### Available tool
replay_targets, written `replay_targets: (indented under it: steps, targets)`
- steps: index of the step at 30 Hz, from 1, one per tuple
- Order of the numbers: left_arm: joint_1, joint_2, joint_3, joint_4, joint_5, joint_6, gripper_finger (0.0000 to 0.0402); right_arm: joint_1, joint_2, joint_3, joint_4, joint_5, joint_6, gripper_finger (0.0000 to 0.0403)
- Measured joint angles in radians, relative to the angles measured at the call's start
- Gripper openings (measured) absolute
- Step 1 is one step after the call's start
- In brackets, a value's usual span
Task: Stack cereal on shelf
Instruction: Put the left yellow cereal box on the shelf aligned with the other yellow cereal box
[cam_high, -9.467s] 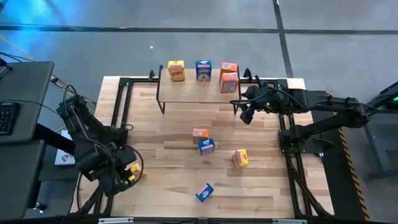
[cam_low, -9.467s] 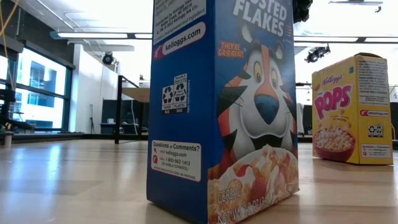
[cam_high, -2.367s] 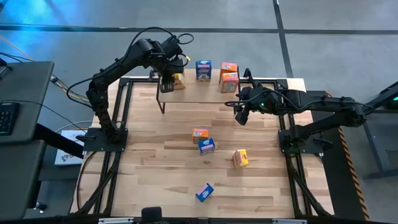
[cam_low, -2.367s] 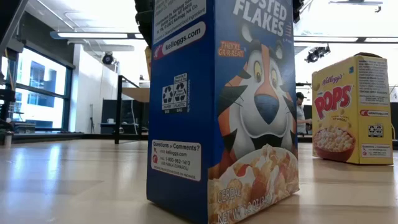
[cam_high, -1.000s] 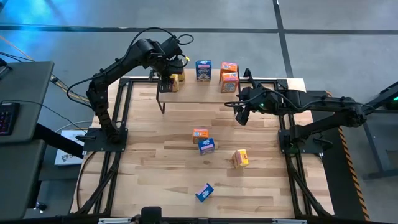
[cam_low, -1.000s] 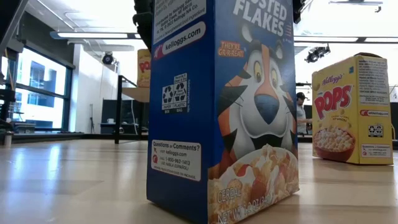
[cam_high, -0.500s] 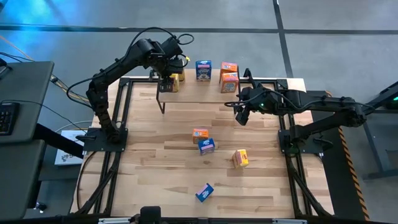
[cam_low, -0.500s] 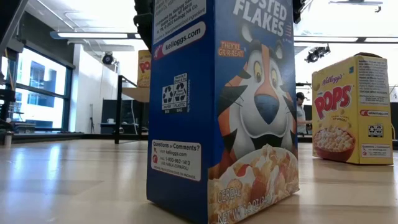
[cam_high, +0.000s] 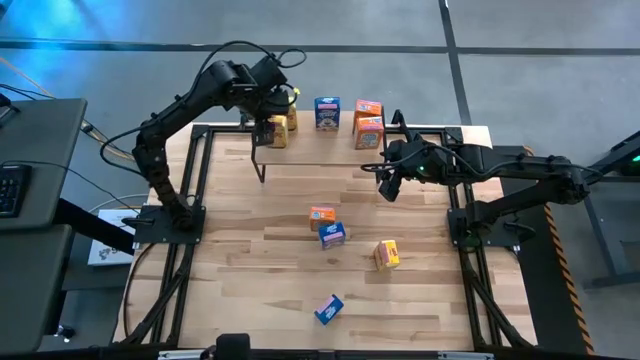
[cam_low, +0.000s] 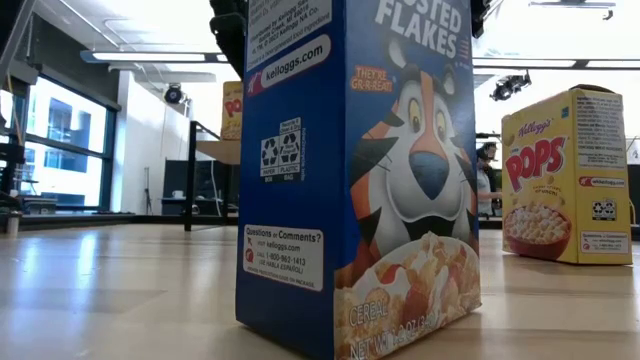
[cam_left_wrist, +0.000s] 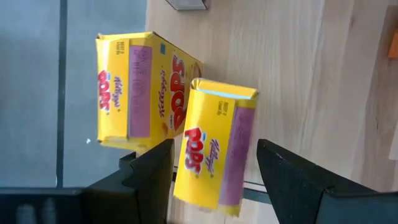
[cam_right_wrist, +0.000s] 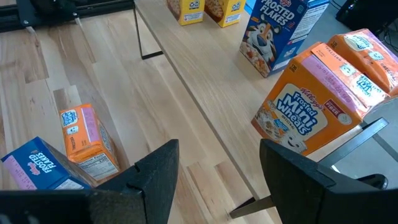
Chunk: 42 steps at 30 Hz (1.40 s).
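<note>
The shelf (cam_high: 320, 146) stands at the table's far edge. On its left end two yellow cereal boxes (cam_high: 283, 118) stand upright side by side. My left gripper (cam_left_wrist: 214, 146) hangs above them, pointing steeply down and open, one finger on either side of the nearer yellow box (cam_left_wrist: 214, 149) with a thin gap at each. A blue box (cam_high: 327, 112) and two orange boxes (cam_high: 368, 125) stand further right on the shelf. My right gripper (cam_high: 388, 188) hovers open by the shelf's right end, nothing between its fingers.
On the tabletop lie an orange box (cam_high: 321, 216), a blue box (cam_high: 333, 235), a yellow box (cam_high: 387, 254) and a blue box (cam_high: 329, 308) near the front edge. Black frame rails (cam_high: 200, 180) run along both sides of the table.
My left arm has reached out over the shelf's left end, so it now hides part of the two yellow boxes from above. One of these has come from the table to the shelf; the other boxes stand where they were.
</note>
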Motion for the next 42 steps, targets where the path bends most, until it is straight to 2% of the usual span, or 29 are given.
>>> replay_targets:
  steps: [16, 23, 31, 42]
  targets:
    - [0.0, -0.159, 0.0, -0.011, 0.0, -0.101, 0.0221, 0.0, 0.0, 0.0, 0.0, 0.0, 0.0, 0.0217]
    - [0.0, -0.255, -0.029, -0.019, 0.064, -0.221, 0.0221, 0.0, 0.0, 0.0, 0.0, 0.0, 0.0, 0.0217]
    - [0.001, -0.394, -0.263, 0.037, 0.057, -0.287, 0.0221, 0.0, 0.0, 0.0, 0.0, 0.0, 0.0, 0.0217]
    - [0.0, -0.549, -0.649, 0.29, 0.026, -0.282, 0.0221, 0.0, 0.0, 0.0, -0.019, 0.0, 0.029, 0.0217]
